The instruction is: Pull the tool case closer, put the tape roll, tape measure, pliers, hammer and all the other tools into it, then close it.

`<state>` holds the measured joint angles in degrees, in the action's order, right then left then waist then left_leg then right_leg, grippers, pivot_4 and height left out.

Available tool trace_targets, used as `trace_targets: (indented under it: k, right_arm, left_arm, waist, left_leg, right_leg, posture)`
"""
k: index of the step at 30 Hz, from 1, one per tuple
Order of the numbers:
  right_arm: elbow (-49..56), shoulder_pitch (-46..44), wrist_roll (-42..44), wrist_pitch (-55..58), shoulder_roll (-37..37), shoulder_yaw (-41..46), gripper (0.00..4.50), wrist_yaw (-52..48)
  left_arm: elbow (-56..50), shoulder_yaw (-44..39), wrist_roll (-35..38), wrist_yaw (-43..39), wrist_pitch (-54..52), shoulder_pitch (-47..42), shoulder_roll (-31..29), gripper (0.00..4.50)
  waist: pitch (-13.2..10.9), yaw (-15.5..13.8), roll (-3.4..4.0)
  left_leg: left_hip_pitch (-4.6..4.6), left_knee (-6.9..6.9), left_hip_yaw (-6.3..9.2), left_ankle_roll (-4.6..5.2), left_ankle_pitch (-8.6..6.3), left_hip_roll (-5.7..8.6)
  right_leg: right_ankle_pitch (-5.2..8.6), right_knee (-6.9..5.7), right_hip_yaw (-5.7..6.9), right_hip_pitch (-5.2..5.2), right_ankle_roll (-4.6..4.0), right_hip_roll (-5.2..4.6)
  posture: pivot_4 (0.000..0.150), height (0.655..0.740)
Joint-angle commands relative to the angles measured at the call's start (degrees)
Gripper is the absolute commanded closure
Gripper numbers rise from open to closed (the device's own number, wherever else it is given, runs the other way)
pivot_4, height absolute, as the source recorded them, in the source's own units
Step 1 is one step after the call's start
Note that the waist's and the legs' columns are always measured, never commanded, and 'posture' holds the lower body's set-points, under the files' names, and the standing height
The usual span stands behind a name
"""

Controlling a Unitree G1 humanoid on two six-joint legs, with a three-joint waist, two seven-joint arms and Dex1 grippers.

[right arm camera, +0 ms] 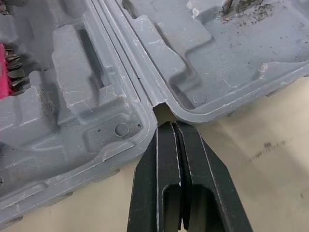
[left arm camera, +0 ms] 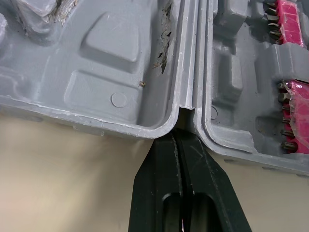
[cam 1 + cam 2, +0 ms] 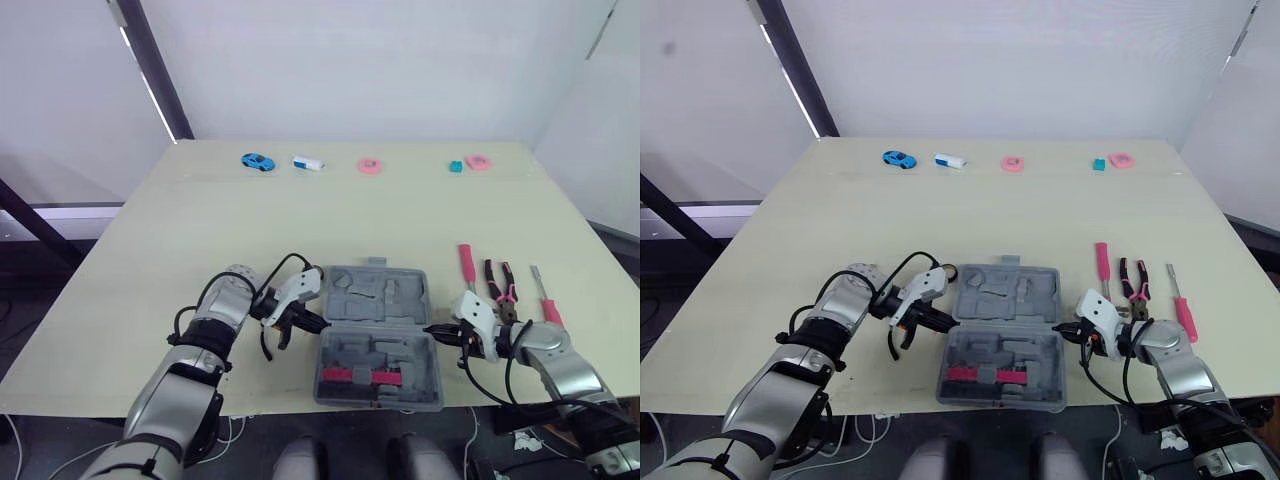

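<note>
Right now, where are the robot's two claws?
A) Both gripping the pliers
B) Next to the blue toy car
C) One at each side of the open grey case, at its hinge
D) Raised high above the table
C: the left gripper and the right gripper, each with its fingers shut, point at opposite ends of the hinge of the open tool case, as both wrist views show close up.

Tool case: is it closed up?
No, the tool case lies open flat on the table, both grey halves showing their moulded insides.
</note>
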<state>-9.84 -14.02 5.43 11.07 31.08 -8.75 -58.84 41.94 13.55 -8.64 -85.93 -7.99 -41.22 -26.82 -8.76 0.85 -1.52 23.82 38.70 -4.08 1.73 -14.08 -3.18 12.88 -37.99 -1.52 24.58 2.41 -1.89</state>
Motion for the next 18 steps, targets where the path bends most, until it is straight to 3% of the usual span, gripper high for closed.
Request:
trace_targets:
  k: [1, 18]
  right_arm:
    - [1.7, -2.1, 1.0, -0.9, -1.8, -1.7, 4.5, -0.8]
    - [1.1, -2.0, 0.8, -0.2, -1.0, -2.3, 4.5, -2.6]
  left_arm:
    - [-4.5, 0.5, 2.7, -0.7, -1.1, 0.9, 0.1, 4.45]
    - [-13.7, 2.1, 4.6, -0.6, -6.7, 5.6, -1.5, 4.45]
  waist:
    - [0.0, 0.0, 0.0]
    - [0.0, -0.2, 0.0]
  left_leg:
    - [0.0, 0.0, -0.01, 0.0, 0.0, 0.0]
    - [0.02, 0.02, -0.01, 0.0, 0.0, 0.0]
  right_leg:
    - [0.0, 0.01, 0.0, 0.0, 0.0, 0.0]
    - [0.0, 0.01, 0.0, 0.0, 0.0, -0.02]
  posture:
    - [0.15, 0.7395]
    - [0.15, 0.7395]
